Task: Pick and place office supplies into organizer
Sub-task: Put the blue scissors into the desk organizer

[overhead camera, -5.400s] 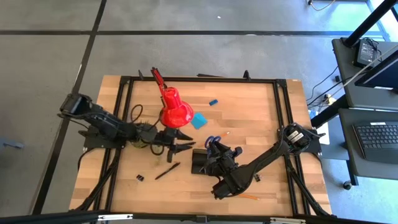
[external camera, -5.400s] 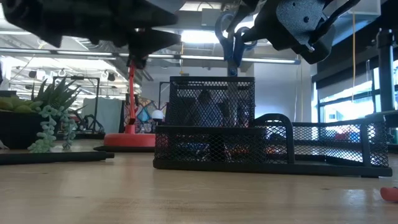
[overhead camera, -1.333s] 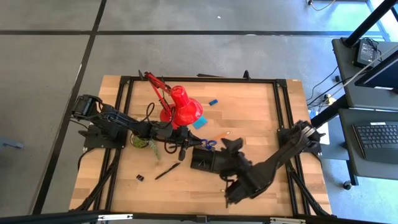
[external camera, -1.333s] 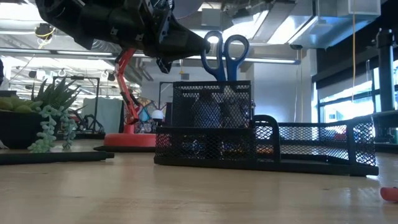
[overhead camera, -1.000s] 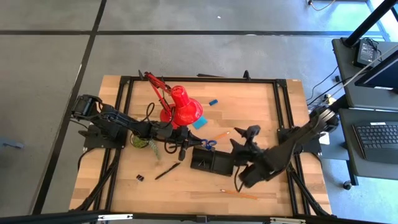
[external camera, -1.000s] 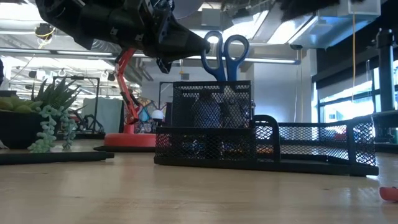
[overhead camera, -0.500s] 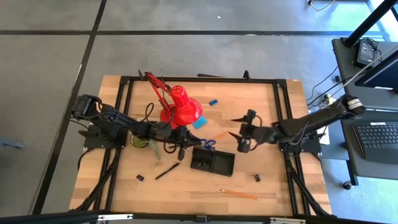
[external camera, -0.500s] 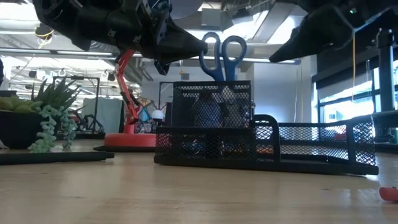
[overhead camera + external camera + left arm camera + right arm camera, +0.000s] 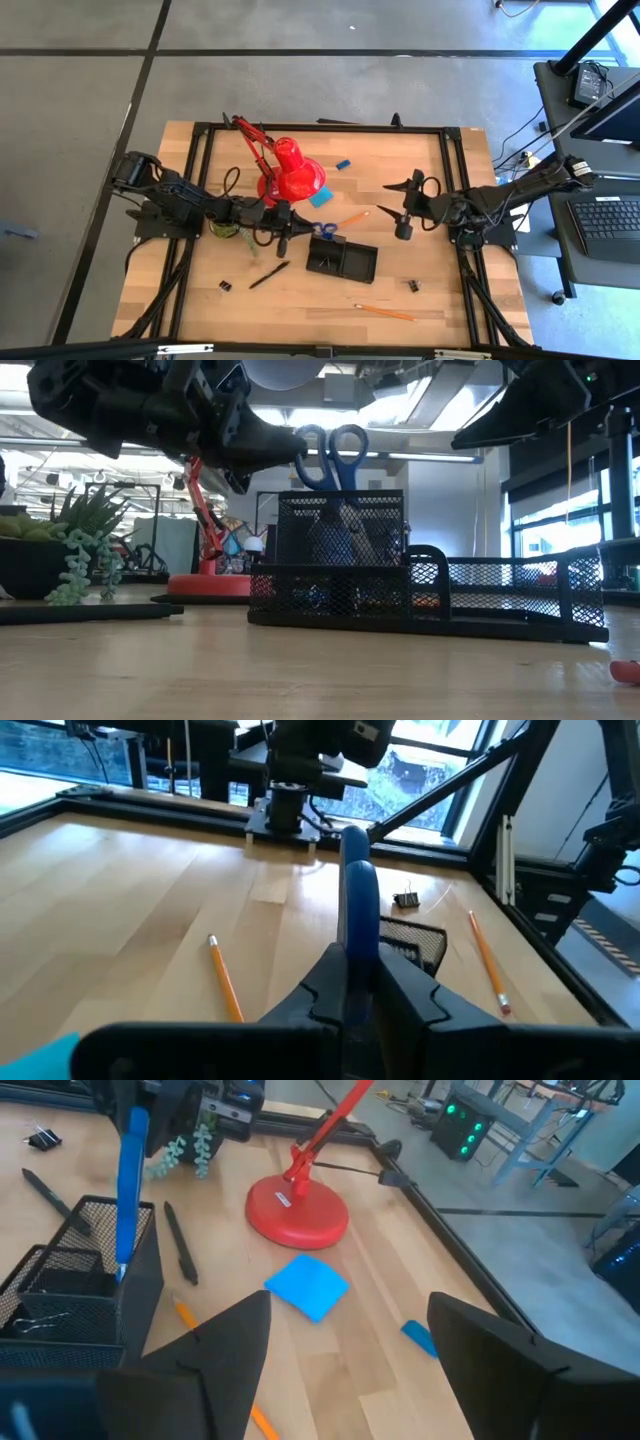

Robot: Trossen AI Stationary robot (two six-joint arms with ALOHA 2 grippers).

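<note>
Blue-handled scissors (image 9: 332,453) stand handles up in the tall mesh cup of the black organizer (image 9: 342,260), blades down inside it. My left gripper (image 9: 292,222) reaches in from the table's left and is shut on the handles. My right gripper (image 9: 393,201) hangs open above the table right of the organizer, with nothing between its fingers. On the wood lie orange pencils (image 9: 350,217) (image 9: 385,312), a black pen (image 9: 268,275), binder clips (image 9: 225,286) (image 9: 412,286), a light-blue note pad (image 9: 307,1287) and a blue eraser (image 9: 343,163). My left gripper pinches the scissors' handle (image 9: 358,945) between its two fingers (image 9: 322,988), one on each flat side. The fingers come nearly level from the table's left. The scissors stand roughly upright with the handle rings (image 9: 345,445) above the cup's rim and the blades down in the mesh cup (image 9: 110,1250).
A red desk lamp (image 9: 290,172) stands at the far middle, its round base (image 9: 297,1213) beside the note pad. A small green plant (image 9: 85,545) sits under my left arm. Black frame rails (image 9: 320,128) run along the table's edges. Bare wood lies along the near edge.
My right gripper has swung from above the near right of the organizer toward the table's far and right edges, rolling its wrist, and has opened wider. My left gripper has drawn back a little toward the table's left, taking the scissors' handles with it.
</note>
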